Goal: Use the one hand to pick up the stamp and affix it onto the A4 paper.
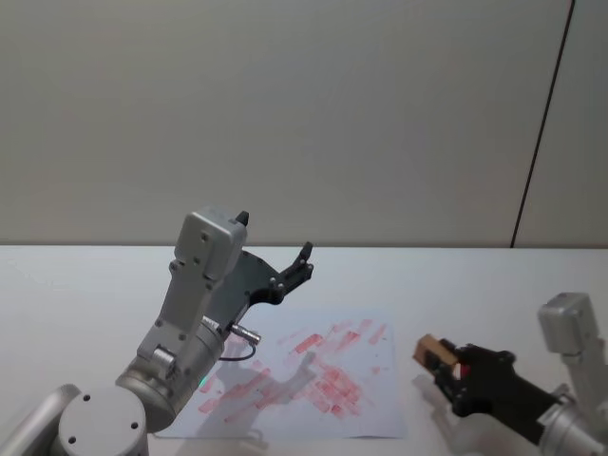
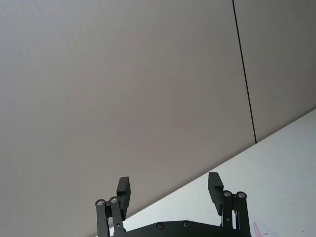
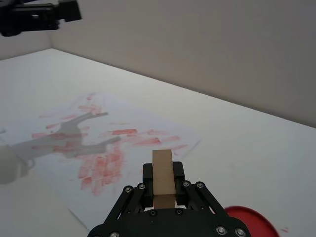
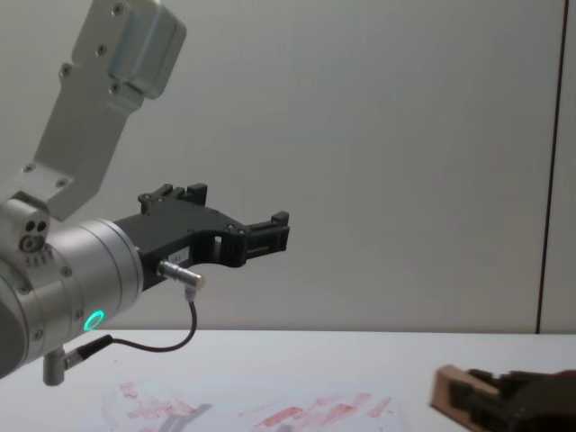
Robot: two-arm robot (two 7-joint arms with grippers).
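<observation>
My right gripper (image 1: pixel 443 363) is shut on the stamp (image 1: pixel 428 349), a light tan wooden block that juts out past the black fingers (image 3: pixel 178 173). It hovers low over the table, just right of the A4 paper (image 1: pixel 313 380), a white sheet covered in red and pink smears. The right wrist view has the stamp (image 3: pixel 163 177) upright between the jaws, with the paper (image 3: pixel 98 143) ahead of it. My left gripper (image 1: pixel 275 237) is open and empty, raised high above the paper's far left part. Its spread fingers (image 2: pixel 123 187) point toward the wall.
A flat red round thing (image 3: pixel 249 222) lies on the white table (image 1: pixel 475 285) beside my right gripper. The raised left arm (image 4: pixel 81 270) with its green light ring casts a shadow across the paper. A plain wall stands behind the table.
</observation>
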